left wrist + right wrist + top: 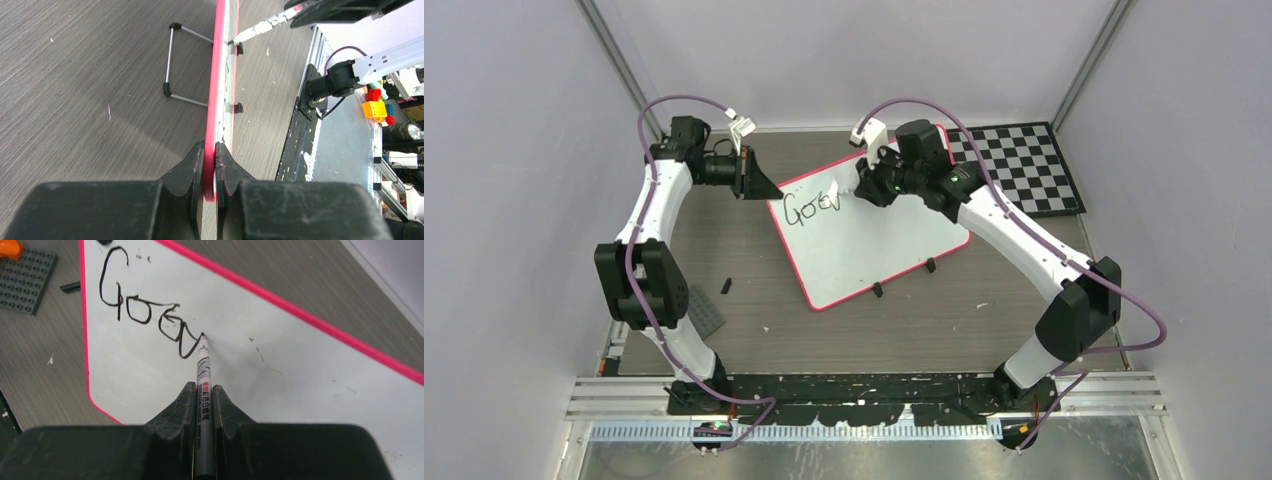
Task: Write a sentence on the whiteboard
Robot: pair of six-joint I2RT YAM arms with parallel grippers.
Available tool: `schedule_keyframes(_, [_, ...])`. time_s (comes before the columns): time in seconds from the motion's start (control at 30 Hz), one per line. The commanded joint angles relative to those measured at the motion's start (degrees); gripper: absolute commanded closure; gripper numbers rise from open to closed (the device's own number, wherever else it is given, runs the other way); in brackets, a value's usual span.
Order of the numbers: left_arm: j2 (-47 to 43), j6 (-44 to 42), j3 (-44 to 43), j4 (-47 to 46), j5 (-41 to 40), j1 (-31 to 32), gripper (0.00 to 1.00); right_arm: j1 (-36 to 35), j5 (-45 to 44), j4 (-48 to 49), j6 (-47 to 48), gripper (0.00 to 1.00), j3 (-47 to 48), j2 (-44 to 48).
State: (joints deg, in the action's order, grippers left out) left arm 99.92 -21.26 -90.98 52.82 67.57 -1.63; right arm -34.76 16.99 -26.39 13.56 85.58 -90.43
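The whiteboard point(874, 245) with its red-pink rim lies tilted on the table's middle. My left gripper point(210, 150) is shut on the board's rim point(219, 75) at its far left corner point(769, 192). My right gripper point(204, 390) is shut on a grey marker point(204, 380), whose tip touches the board point(280, 370) at the end of the black scrawl point(145, 315), which reads roughly "Good" with the last letter part drawn. In the top view the writing point(812, 207) sits near the board's upper left, just left of the right gripper point(864, 190).
A black-and-white checkerboard mat point(1024, 165) lies at the back right. A dark grey baseplate point(704, 310) and a small black piece point(725, 285) lie left of the board. A wire stand point(172, 65) under the board props it up.
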Motion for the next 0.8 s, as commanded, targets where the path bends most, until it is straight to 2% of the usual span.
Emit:
schedule_keyframes(0.0, [0.54,-2.05,-1.3,2.2,-1.45,0.75,1.0,0.67,-1.89,3.23,-0.23,1.0,5.55,-1.81])
schedule_keyframes(0.3, [0.65,-2.13,-1.48,2.38,-1.62,0.71,1.0,1.52,-1.24,3.3,-0.95,1.0,8.98,-3.39])
schedule_keyframes(0.77, [1.14,-3.92,-2.22,4.33,-2.0,0.75,1.0,1.37,0.93,-1.11,0.85,1.0,-0.81,2.02])
